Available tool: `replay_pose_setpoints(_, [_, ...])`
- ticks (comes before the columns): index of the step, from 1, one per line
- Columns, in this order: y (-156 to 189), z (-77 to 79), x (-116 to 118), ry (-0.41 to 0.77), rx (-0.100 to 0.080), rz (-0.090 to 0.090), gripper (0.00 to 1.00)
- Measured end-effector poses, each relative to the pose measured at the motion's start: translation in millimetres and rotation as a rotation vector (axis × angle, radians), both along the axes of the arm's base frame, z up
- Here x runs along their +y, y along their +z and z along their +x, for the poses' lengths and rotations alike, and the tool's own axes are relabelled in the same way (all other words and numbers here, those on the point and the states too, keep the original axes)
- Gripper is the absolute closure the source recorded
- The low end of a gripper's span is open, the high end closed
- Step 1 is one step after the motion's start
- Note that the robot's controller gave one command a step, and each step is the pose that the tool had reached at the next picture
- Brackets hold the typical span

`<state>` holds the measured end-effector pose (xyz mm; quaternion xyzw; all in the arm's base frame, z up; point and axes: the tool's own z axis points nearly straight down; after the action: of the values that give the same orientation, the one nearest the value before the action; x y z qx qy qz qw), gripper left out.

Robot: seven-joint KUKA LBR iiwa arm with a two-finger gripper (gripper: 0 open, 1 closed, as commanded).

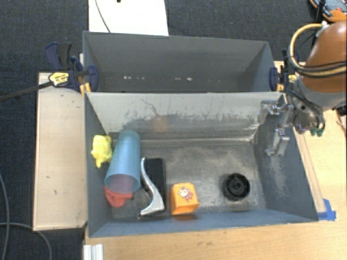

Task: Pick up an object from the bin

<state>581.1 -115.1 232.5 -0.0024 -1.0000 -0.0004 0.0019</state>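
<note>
The fingers [282, 140] hang parted and empty over the right slope of the bin [179, 64]. Nearest them, a black round cap [236, 186] lies alone on the floor. It looks light and stiff; pinching across its rim seems best.

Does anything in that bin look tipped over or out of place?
The blue cup is tipped over at the left of the bin, lying on its side with its mouth partly covering a red object. Nothing else stands out.

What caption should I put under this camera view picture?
The pincer hangs by the right wall of the grey bin, a black round thing lying nearest to it.
</note>
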Motion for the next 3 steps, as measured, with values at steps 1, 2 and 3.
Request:
replay_pose_setpoints(1, [5, 1.3, 1, 0.003, -0.008, -0.001, 0.00])
replay_pose_setpoints(2, [-35, -50.5, 38, 0.018, -0.009, -0.001, 0.00])
replay_pose_setpoints(3, [-51, -63.1, 44, 0.066, -0.002, 0.002, 0.00])
